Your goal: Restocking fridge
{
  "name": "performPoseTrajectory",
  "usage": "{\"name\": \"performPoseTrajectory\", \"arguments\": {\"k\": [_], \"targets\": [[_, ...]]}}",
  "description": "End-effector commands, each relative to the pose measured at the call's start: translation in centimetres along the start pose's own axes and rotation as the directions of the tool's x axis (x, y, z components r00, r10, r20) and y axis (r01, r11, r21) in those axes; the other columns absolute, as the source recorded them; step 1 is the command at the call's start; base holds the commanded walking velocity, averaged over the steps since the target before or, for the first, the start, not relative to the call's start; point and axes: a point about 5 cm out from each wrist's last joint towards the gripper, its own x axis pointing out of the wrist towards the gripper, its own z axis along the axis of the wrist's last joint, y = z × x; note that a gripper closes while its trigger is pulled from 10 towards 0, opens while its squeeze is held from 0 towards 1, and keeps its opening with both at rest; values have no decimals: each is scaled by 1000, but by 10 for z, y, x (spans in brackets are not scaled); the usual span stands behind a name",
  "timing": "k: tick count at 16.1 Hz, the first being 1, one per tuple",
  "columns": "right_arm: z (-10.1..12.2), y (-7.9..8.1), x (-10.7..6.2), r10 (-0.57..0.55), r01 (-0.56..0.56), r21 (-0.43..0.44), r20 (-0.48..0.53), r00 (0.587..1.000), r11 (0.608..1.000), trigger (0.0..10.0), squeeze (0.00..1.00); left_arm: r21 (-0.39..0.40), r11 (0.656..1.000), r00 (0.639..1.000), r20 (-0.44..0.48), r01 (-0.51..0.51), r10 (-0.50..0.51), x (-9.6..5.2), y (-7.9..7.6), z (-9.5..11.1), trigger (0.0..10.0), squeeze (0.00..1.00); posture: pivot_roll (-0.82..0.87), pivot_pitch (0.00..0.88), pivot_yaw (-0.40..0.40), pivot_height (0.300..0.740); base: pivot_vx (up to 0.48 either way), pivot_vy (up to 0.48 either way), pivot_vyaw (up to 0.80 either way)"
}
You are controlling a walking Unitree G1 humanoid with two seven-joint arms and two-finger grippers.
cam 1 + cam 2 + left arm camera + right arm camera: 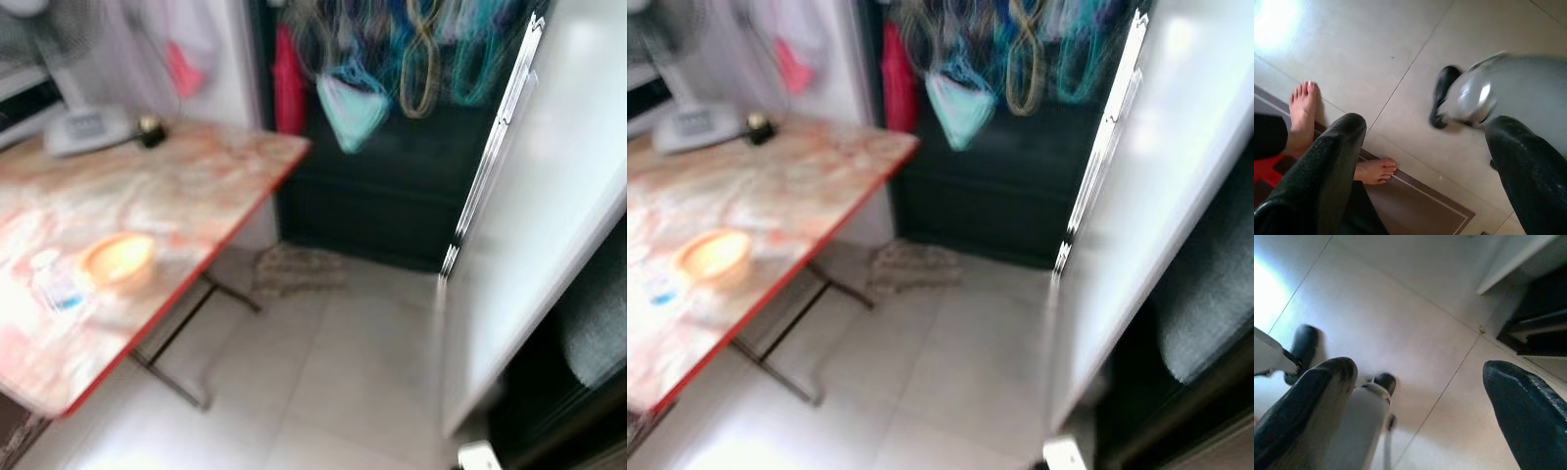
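Both arms hang idle, pointed at the floor. The left gripper (1425, 161) has its two black fingers (1327, 166) spread wide with nothing between them; past them lie pale floor tiles (1376, 44), the edge of a brown mat (1415, 200) and a person's two bare feet (1303, 110) — one on the tile beside the mat, the other at the mat's border. The robot's own silver leg and dark foot (1442, 95) show blurred beyond the far finger. The right gripper (1420, 406) is likewise wide apart and empty, its fingers (1528, 406) framing the tiles, with the robot's silver lower leg and black foot (1303, 350) near one finger and the white base of the fridge (1508, 264) over a dark gap at the far corner. In the blurred head views the fridge (549, 206) stands on the robot's right, its white door with a long chrome handle (490, 147) facing the room — whether it is shut or ajar cannot be told. On the left stands a folding table (196, 176) with a marbled orange-pink top and red rim. On it sit an orange bowl (118, 259), a small clear container with a blue label (54, 284) just beside it, and, at the far end, a fan base (83, 127) and a small dark object (149, 130). Ahead, a dark door (392, 196) carries hanging coloured loops and a teal pouch (351, 106), with a rag (299, 269) on the floor below.
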Motion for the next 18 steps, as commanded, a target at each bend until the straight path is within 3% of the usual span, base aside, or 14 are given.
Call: {"name": "performPoseTrajectory", "arguments": {"k": [1, 9, 12, 14, 15, 16, 17, 18], "targets": [[6, 5, 2, 13, -13, -5, 24, 1000, 1000, 10000, 0, 5, 1000, 1000, 7, -16, 16, -1, 6, 1, 10000, 0, 86, 0, -14, 740, 0, 0, 800], [0, 4, 1, 6, -6, 25, 9, 1000, 1000, 10000, 0, 21, 999, 990, 134, -40, 37, -3, 8, 8, 10000, 0, 82, 56, -12, 740, 0, 0, 800], [-2, 5, 0, 24, -24, 41, 9, 1000, 999, 10000, 0, 34, 993, 956, 275, -112, 99, -7, 11, 17, 10000, 0, 86, 68, -10, 740, 0, 0, 200], [-2, 5, 0, 27, -28, 55, 17, 1000, 998, 10000, 0, -25, 994, 935, 337, -108, 110, -10, 12, 21, 10000, 0, 83, 72, -7, 740, 0, 0, 0], [-3, 5, 0, 25, -26, 61, 20, 999, 998, 10000, 0, -5, 992, 917, 379, -129, 122, -12, 13, 25, 10000, 0, 81, 79, -3, 740, 0, 0, 0], [-3, 6, 0, 20, -22, 74, 24, 999, 997, 10000, 0, 78, 984, 707, 705, -158, 58, -29, 6, 117, 10000, 0, 81, 83, -1, 740, 0, 0, 0], [-3, 6, 0, 18, -20, 86, 27, 999, 996, 10000, 0, 125, 976, 539, 842, -176, -11, -55, -2, 166, 10000, 0, 82, 86, -2, 740, 0, 0, 0], [-3, 6, 0, 18, -20, 85, 27, 999, 996, 10000, 0, 137, 974, 479, 877, -182, -34, -65, -4, 177, 10000, 0, 76, 88, 1, 740, 0, 0, 0]]}}
